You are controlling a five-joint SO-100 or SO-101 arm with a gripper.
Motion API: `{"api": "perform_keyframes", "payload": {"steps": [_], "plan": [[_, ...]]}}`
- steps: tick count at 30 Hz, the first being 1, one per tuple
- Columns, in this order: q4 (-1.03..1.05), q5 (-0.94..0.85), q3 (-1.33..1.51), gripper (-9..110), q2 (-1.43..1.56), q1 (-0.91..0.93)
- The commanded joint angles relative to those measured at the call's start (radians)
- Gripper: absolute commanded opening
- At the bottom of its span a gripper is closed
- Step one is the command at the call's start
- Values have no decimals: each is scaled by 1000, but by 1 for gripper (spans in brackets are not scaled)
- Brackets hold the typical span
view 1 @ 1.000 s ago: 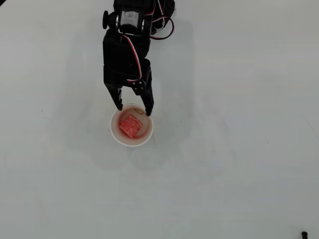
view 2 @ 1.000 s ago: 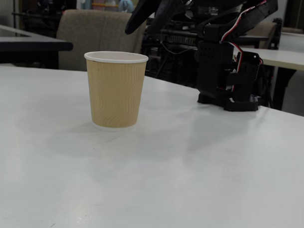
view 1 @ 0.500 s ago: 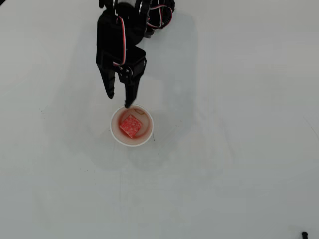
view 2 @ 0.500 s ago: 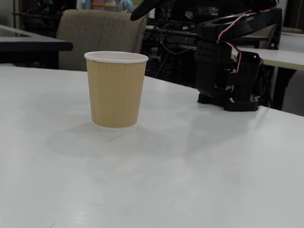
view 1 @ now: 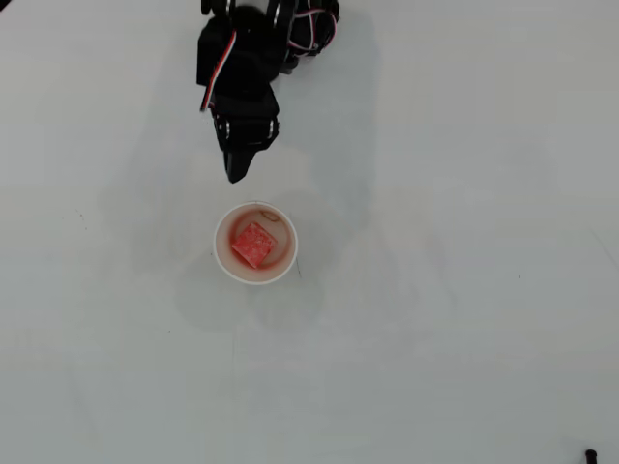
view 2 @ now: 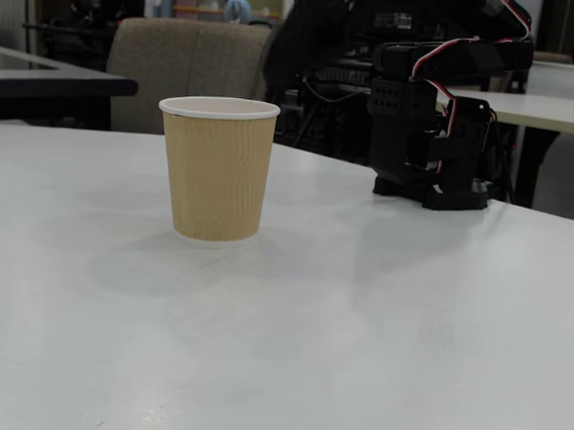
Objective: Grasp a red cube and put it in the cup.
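Inside the cup (view 1: 228, 262) only, the red cube (view 1: 252, 245) — fingers (view 1: 235, 175) together, empty, apart from it.

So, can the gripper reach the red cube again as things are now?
Probably yes: the red cube lies in the open-topped cup, and nothing covers it. The gripper is just beyond the rim, but the cup walls leave little room.
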Motion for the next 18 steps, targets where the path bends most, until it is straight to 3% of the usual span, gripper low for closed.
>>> {"api": "perform_keyframes", "payload": {"steps": [1,18], "plan": [[-57,150,64,0,37,-5],[69,351,245,1,150,40]]}}
